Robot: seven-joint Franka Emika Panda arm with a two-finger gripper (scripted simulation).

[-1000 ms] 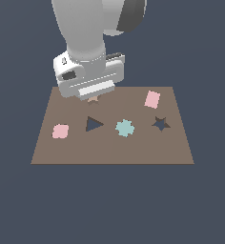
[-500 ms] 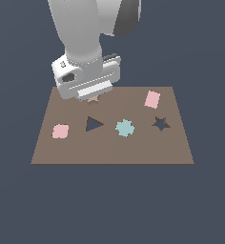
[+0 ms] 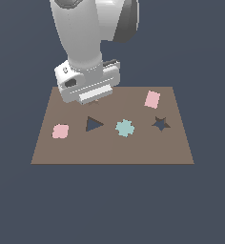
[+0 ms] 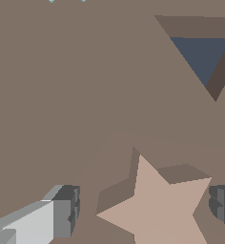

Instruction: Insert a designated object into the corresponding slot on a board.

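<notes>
Wrist view: gripper [image 4: 143,212] low over the board [image 4: 62,95], its two grey fingers [image 4: 62,212] standing apart on either side of the star piece [image 4: 157,209], with a gap visible on each side, so the jaws are wide and not yet closed on it. Star piece: flat, five-pointed, tan, only a shade lighter than the board, sharp edges, lying on the board surface and casting a short shadow. Triangle hole [image 4: 202,57]: dark, straight-sided cutout with sloped brown walls, near the star piece but apart from it. Exterior view: board [image 3: 112,152], flat matte brown rectangle; gripper [image 3: 92,98] at its far edge toward the exterior view's left, hiding nearly all of the star piece. Star hole [image 3: 160,124]: dark five-pointed cutout toward the exterior view's right, well apart from the gripper. Other items: pink rectangle [image 3: 152,99], sharp corners, just beyond the star hole; teal cross [image 3: 125,127] between the triangle hole [image 3: 93,125] and the star hole; pink scalloped piece [image 3: 60,131] at the exterior view's left. Step in hand, judged: the grasp, not yet made. Next move calls for closing squarely on the thin piece, lifting it clear, carrying it across to the star hole and matching the five points before lowering.
</notes>
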